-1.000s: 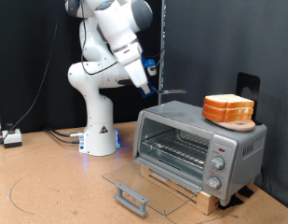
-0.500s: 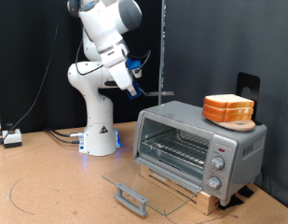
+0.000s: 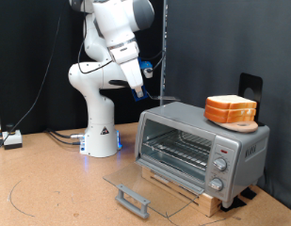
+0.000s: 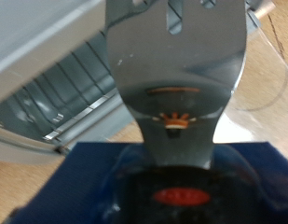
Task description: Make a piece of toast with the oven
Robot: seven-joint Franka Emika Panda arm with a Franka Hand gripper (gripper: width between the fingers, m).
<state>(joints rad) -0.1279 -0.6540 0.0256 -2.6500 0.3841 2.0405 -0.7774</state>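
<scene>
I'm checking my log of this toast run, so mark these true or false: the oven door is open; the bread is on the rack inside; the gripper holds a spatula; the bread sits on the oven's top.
1. The oven door is open. True: the glass door lies flat in front.
2. The piece of toast is on the wire rack. False: the rack is bare.
3. The gripper holds a metal spatula. True.
4. The toast sits on the oven's top. True.
</scene>
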